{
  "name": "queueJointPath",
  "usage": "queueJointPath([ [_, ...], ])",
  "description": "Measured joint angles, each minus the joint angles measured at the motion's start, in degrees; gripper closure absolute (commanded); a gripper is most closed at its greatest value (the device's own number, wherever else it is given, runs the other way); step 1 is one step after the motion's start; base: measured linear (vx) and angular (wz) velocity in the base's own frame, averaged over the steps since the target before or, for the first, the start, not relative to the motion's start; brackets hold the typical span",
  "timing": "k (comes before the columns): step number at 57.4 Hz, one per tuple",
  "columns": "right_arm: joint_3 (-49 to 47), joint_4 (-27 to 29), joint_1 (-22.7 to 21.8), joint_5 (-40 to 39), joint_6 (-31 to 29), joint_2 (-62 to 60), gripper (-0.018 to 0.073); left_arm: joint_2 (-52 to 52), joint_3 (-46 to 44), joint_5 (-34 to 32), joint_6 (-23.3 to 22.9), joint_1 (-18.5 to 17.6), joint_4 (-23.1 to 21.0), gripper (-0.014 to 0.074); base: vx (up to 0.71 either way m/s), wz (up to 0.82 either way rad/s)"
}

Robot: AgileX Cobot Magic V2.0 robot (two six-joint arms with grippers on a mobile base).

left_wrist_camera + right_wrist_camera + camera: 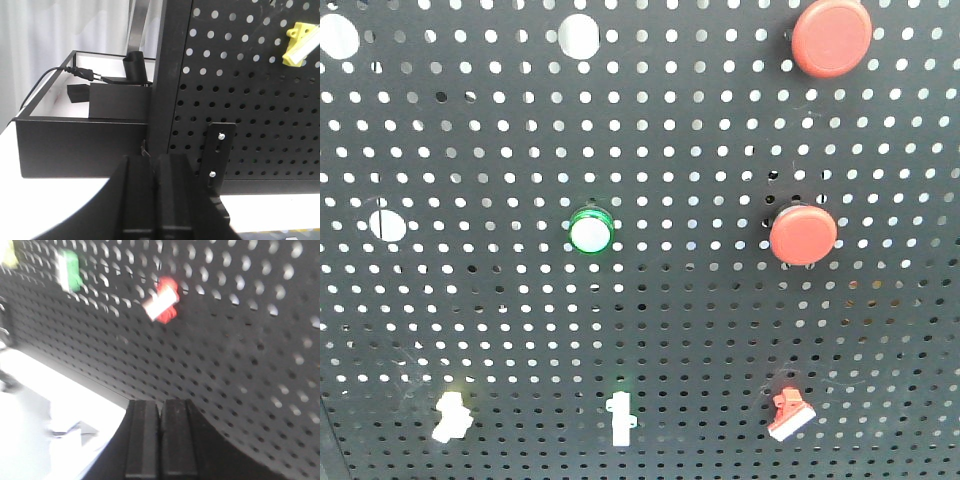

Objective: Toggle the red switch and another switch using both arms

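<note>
Right wrist: red switch (162, 300) on pegboard (240, 355), above right tool (160, 440), fingers closed, empty; left tool (152, 200) closed too, below yellow switch (298, 44).

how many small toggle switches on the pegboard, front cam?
3, all along the bottom row: yellow switch at left, green switch in the middle, red switch at right. More could sit outside the frame.

The pegboard (680, 330) looks like matt black perforated metal. The red switch (790, 414) is smooth plastic with a white lever tip. 2 round red buttons (803, 235) look like matt plastic. The left gripper (156, 200) is matt black plastic.
</note>
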Motion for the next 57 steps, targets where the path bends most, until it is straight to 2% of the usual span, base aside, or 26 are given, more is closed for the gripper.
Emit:
queueJointPath([
  [5, 5.52, 0.81, -7.64, -5.62, 0.9, 0.0, 0.0566, 0.0, 0.0, 0.0, 0.0, 0.0, 0.0, 0.0594, 0.0, 0.0],
  [11, 11.46, 1.28, -18.82, -13.71, 5.23, 0.0, 0.0566, 0.0, 0.0, 0.0, 0.0, 0.0, 0.0, 0.0594, 0.0, 0.0],
  [16, 13.35, 1.04, -25.22, -17.65, 8.6, -0.2, 0.0566, 0.0, 0.0, 0.0, 0.0, 0.0, 0.0, 0.0594, 0.0, 0.0],
  [20, 13.48, 0.66, -28.37, -17.89, 9.8, -1.09, 0.0566, 0.0, 0.0, -0.05, 0.0, 0.0, 0.0, 0.0594, 0.0, 0.0],
  [27, 13.54, 0.44, -30.17, -17.01, 9.22, -4.63, 0.0566, 0.0, 0.0, -0.05, 0.0, 0.0, 0.0, 0.0594, 0.0, 0.0],
  [36, 13.61, 0.27, -30.37, -14.94, 6.02, -10.73, 0.0566, 0.0, 0.0, -0.05, -0.02, 0.0, 0.0, 0.0594, 0.0, 0.0],
  [57, 13.61, 0.27, -30.37, -14.5, 5.15, -11.79, 0.0566, 0.0, 0.0, 0.01, -0.02, 0.0, 0.0, 0.0594, 0.0, 0.0],
])
